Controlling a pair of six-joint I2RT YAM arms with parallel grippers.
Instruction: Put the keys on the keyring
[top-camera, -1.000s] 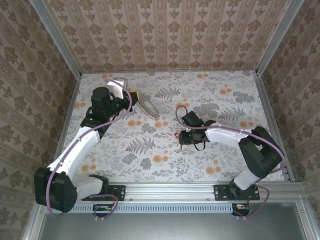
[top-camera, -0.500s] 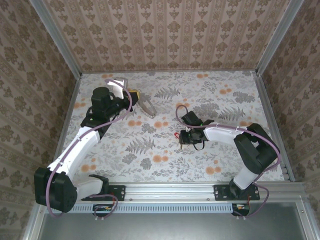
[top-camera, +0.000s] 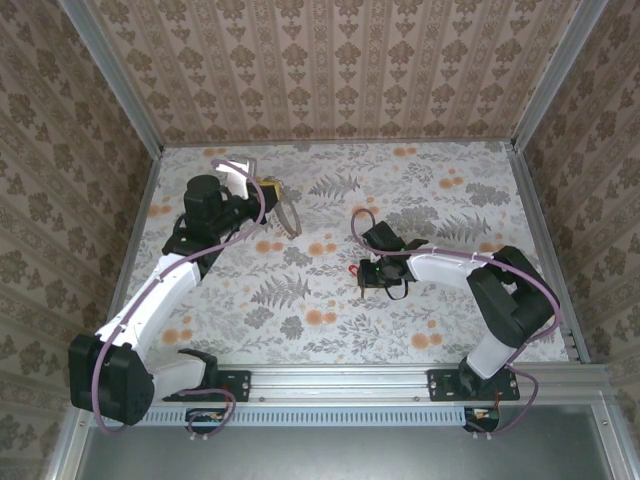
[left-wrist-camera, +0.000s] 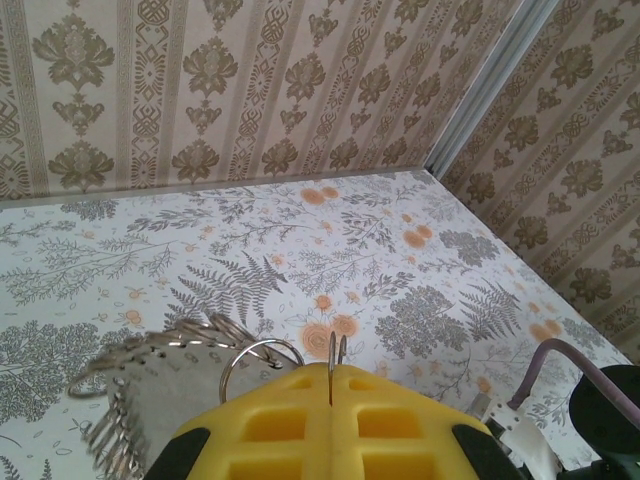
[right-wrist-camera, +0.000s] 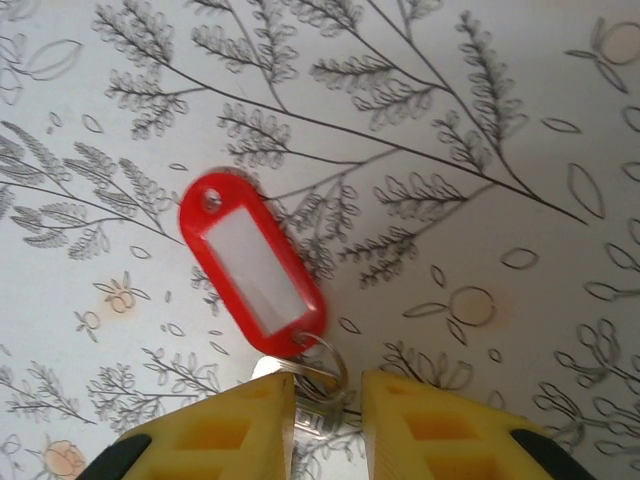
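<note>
My left gripper (top-camera: 272, 190) is shut on the keyring (top-camera: 290, 218), a thin grey metal hoop held above the floor at the back left. In the left wrist view the yellow fingertips (left-wrist-camera: 300, 385) pinch the hoop's wire, and the keyring (left-wrist-camera: 160, 345) with its fringe of small rings hangs to the left. A key (right-wrist-camera: 322, 412) with a red tag (right-wrist-camera: 252, 262) on a small split ring lies on the floor. My right gripper (right-wrist-camera: 328, 390) stands open, straddling the key's head. From above, the right gripper (top-camera: 366, 274) sits at the middle, with the red tag (top-camera: 354, 267) at its tip.
Patterned walls (top-camera: 330, 70) close in the floor on three sides, with metal corner posts (top-camera: 545, 80). A purple cable (left-wrist-camera: 560, 355) of the left arm loops at the lower right of the left wrist view. Open floor (top-camera: 300, 300) lies between the arms.
The keyring in the left gripper swung from lying stretched out to the right to standing narrower near the fingers. The right gripper shifted slightly over the key.
</note>
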